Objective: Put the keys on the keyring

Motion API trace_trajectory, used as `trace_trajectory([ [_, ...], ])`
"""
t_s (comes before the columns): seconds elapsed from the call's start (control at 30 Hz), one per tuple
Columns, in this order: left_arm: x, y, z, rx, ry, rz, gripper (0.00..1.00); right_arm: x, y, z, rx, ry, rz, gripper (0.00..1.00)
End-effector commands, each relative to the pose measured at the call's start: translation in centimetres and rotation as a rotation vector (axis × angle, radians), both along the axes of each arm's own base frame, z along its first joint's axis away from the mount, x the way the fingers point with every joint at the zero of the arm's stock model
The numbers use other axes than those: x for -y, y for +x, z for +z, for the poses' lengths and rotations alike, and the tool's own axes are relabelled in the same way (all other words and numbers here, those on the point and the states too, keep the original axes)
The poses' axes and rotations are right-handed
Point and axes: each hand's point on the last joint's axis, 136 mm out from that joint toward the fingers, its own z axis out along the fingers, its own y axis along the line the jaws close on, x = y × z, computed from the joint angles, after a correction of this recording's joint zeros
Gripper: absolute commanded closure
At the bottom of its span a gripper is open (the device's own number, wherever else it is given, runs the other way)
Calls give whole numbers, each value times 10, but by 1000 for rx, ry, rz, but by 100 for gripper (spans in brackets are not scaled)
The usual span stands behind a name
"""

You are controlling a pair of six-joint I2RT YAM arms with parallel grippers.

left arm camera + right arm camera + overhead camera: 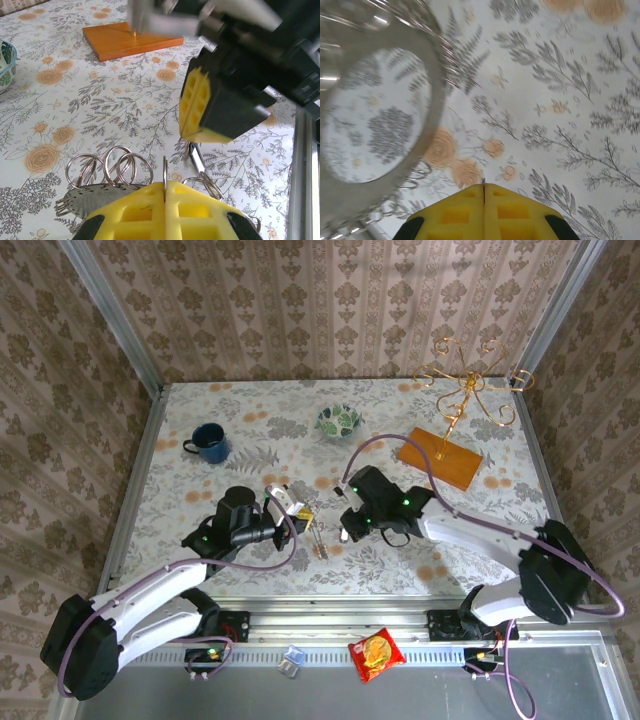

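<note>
Left claw (165, 192) clamped on thin silver ring (165, 170) (edge-on), right claw (194, 107) pressed together close by, key hanging from it above tabletop (100, 100)

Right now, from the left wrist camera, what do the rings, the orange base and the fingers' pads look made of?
Wire rings: bright polished metal, probably steel; thin coiled loops with glints. Orange base: likely varnished wood or laminate; smooth, even sheen, square edges. Left fingers' pads: matte yellow moulded plastic or rubber, recessed pockets; which is unclear.
</note>
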Motion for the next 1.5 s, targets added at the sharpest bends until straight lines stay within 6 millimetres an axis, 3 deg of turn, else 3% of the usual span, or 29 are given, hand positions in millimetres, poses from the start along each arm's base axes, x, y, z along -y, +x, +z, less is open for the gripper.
trace_trajectory([
  [0.0,5,3,26,16,-58,5,100,-19,-2,33,117,142,115,100],
  [0.1,5,-1,28,-15,-50,-6,100,-28,-14,50,184,184,253,100],
  [0.27,7,-7,26,-89,-59,-15,100,-30,-13,76,315,185,332,100],
  [0.43,8,-9,19,-126,-48,-21,100,-31,-5,84,451,81,413,100],
  [0.8,12,-6,24,-148,-57,-20,100,-41,-4,89,546,-18,569,100],
  [1.0,12,-5,24,-146,-53,-22,100,-46,-6,79,549,-62,617,100],
  [1.47,12,-1,25,-109,-39,-12,100,-46,-9,71,529,-63,607,100],
])
